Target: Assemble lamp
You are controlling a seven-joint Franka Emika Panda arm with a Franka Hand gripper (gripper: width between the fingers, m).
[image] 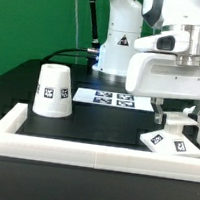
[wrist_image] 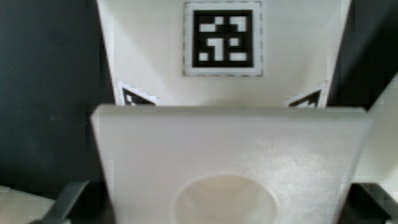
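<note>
**Lamp Assembly: Gripper at Base**

Black tabletop [image: 95,123] bounded by a white raised border [image: 73,145], with a green backdrop behind.

The base [image: 173,145] lies at the exterior view's right, near the front border, its tagged faces slanting upward. In the wrist view the base [wrist_image: 222,130] stands upright beneath the gripper [wrist_image: 222,205], with the round recess nearest the fingers and the tagged end farthest from them.

The gripper [image: 179,125] is directly over the base. Its fingers [wrist_image: 68,203] are spread, one at each side. Whether they grip the base cannot be determined.

The shade [image: 54,90] stands upright at the exterior view's left, wide end down, well apart from the base. The marker board [image: 113,98] lies between them, further back.
</note>
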